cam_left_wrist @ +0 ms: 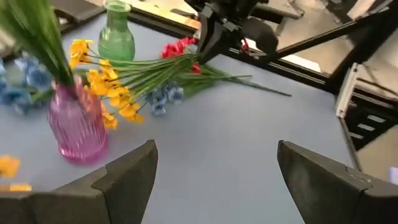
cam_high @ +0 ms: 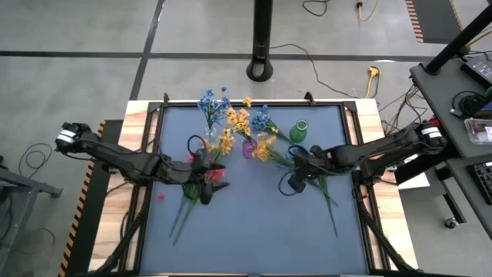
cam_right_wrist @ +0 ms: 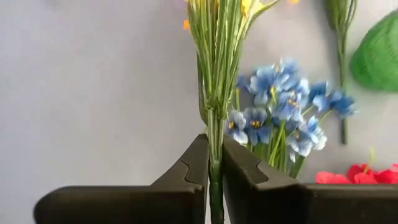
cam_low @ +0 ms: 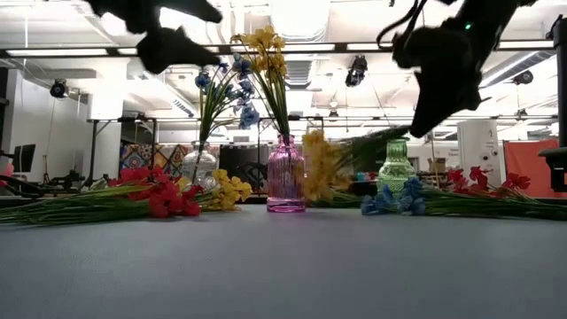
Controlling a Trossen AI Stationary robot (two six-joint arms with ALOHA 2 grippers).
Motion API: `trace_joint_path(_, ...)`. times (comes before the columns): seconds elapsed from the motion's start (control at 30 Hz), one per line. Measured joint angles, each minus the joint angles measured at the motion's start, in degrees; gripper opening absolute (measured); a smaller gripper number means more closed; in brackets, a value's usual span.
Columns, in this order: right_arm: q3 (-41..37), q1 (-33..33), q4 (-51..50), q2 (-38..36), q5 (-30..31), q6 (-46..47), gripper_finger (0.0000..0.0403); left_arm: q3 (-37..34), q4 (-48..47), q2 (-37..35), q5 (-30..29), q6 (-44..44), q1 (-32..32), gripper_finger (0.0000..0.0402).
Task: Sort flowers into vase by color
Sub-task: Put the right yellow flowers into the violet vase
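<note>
A pink vase [cam_high: 248, 148] holds yellow flowers, a clear vase [cam_low: 199, 164] holds blue ones, and a green vase [cam_high: 298, 131] stands at the far right. My right gripper [cam_high: 294, 163] is shut on a yellow sprig [cam_low: 319, 167], whose blossoms hang low beside the pink vase [cam_low: 285, 175]. My left gripper [cam_high: 204, 173] is open and up off the table over the red flowers [cam_high: 216, 175], with nothing between its fingers [cam_left_wrist: 130, 174]. Blue flowers [cam_right_wrist: 280, 118] and red flowers [cam_right_wrist: 360, 174] lie on the table under the right arm. My right gripper pinches the yellow sprig's bare green stem [cam_right_wrist: 215, 127] between its two fingers, just below where the leaves branch off. It comes slanting down from the table's right side. The sprig is lifted and tilted, its blossom end [cam_left_wrist: 112, 87] lower, toward the pink vase.
Red and yellow sprigs [cam_low: 159, 195] lie on the table's left half, their stems [cam_high: 181, 215] trailing toward the near edge. A loose red petal [cam_high: 160, 197] lies near them. The near edge of the blue mat [cam_high: 254, 238] is bare. A black pole base [cam_high: 261, 71] stands beyond the far edge.
</note>
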Motion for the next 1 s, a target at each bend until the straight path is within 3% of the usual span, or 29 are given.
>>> trace_joint_path(0.1, -0.4, 2.0, 0.2, -1.6, 2.6, -0.1, 0.0017, 2.9, 0.0, 4.3, -1.5, 2.1, -1.0, 0.0313)
trace_joint_path(0.23, -1.7, 5.5, 2.8, -3.5, 10.6, 0.6, 0.0016, 5.8, -0.3, 9.1, -2.8, 4.1, -2.5, 0.0313)
trace_joint_path(0.43, -7.6, 10.1, 19.0, -6.8, 20.0, -1.8, 0.0015, 8.3, 3.9, 13.7, -5.2, 7.8, -3.5, 0.0313)
trace_joint_path(0.77, -17.9, 18.3, 50.3, -11.3, 23.2, -12.8, 0.0014, 8.0, 17.4, 18.6, -3.8, 17.1, -3.5, 0.0312)
trace_joint_path(1.0, -20.2, 21.4, 63.2, -12.2, 23.2, -22.7, 0.0013, 8.0, 27.7, 20.7, -2.3, 22.2, -3.4, 0.0312)
